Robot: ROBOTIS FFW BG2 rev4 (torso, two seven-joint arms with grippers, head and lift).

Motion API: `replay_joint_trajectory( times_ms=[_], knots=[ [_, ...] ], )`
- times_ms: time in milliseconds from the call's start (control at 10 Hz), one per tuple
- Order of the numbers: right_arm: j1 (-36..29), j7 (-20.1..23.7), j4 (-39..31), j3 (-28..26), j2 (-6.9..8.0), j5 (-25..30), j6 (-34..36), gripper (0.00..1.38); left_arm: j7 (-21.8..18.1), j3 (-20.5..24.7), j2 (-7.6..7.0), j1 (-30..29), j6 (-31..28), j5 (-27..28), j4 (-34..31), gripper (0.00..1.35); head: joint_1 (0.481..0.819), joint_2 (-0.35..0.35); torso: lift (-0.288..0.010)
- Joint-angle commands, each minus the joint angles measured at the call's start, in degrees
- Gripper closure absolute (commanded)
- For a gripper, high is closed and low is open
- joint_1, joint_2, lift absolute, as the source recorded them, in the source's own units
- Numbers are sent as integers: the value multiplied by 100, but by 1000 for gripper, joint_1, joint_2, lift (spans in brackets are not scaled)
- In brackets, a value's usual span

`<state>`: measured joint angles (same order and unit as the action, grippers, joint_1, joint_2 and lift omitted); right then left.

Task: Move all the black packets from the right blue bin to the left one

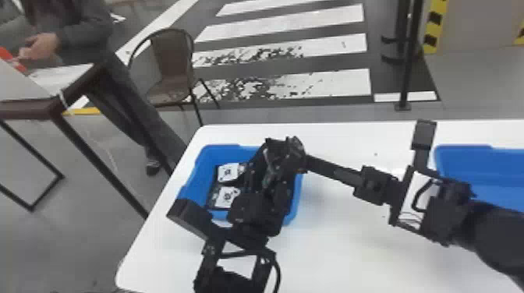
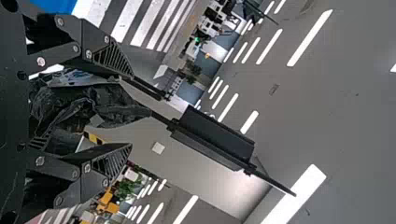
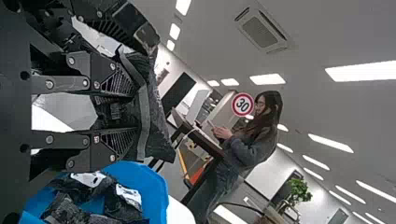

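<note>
Left gripper [image 1: 273, 175]: fingers wide, crinkled glossy black packet [image 2: 93, 105] between them.
Right gripper [image 1: 331, 166]: pinching a black packet [image 3: 158, 123], matte grey band across it.
Left bin [image 1: 210, 154]: blue, rounded corners; white-labelled packets [image 1: 228, 196] inside.
Table [image 1: 351, 253]: smooth, white.

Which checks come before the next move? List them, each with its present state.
1. Right hand gripping a black packet: ok.
2. Right hand over the left bin: ok, by the head view.
3. Room between the hands: not ok; they crowd together over that bin, so bumping seems possible.
4. Black packet firmly gripped by the left hand: not yet.
5. Right bin emptied: cannot tell; the right arm hides part of it.
</note>
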<state>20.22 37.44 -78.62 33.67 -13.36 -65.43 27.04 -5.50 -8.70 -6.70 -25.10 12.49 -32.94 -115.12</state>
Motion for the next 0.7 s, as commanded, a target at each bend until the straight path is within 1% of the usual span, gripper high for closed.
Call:
replay_joint_trajectory(
  times_ms=[0, 100, 200, 400, 500, 600],
  knots=[
    [3, 0, -6, 3, 0, -50, -46, 894, 84, -10, -24, -63, -293, 15, -208, 1056, 695, 317, -140],
    [17, 0, -20, 3, 0, -61, -60, 894, 164, -21, -24, -92, -223, 15, -223, 1199, 695, 310, -140],
    [17, 0, -34, 3, 0, -61, -74, 894, 243, -33, -24, -120, -237, -8, -251, 1217, 695, 310, -140],
    [17, 0, -20, 3, 0, -84, -117, 894, 243, -44, -24, -120, -223, -31, -251, 1217, 695, 312, -140],
    [17, 0, -34, 3, 0, -95, -201, 799, 243, -44, -24, -134, -194, -31, -251, 1217, 695, 310, -140],
    [-11, 0, -48, -8, -9, -95, -356, 394, 251, 2, -15, -148, -124, -31, -251, 1217, 695, 309, -140]
  ],
)
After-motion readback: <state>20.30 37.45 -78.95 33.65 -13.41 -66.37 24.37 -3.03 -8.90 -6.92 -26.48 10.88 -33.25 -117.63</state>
